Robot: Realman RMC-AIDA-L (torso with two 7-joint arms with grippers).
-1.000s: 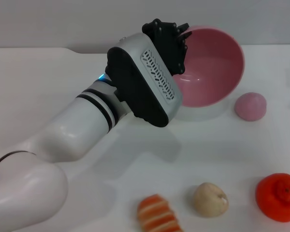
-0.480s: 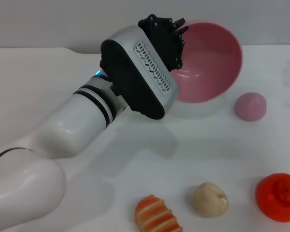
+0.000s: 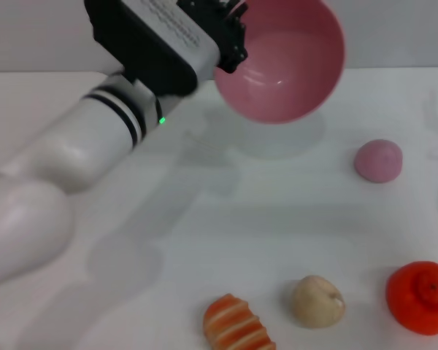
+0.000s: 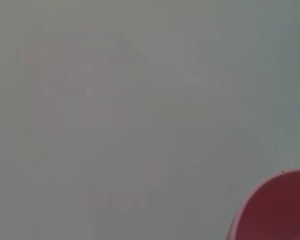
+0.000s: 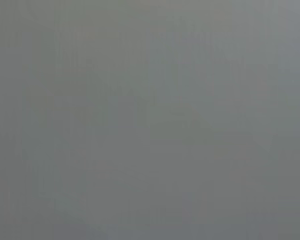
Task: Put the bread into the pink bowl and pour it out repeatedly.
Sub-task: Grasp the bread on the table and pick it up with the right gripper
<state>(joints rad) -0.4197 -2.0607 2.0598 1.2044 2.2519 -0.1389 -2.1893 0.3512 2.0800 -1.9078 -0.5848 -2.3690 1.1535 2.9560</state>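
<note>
Left end effector (image 3: 230, 40) clamped on the rim of the pink bowl (image 3: 285, 62), bowl raised clear of the surface (image 3: 204, 219).
The bowl is tilted, its opening facing the camera, with nothing inside. The bread (image 3: 236, 326) lies on the near surface, beside a beige lump (image 3: 317, 300); an orange fruit (image 3: 420, 297) and a pink bun (image 3: 378, 160) sit to the right. Right end effector not visible.
</note>
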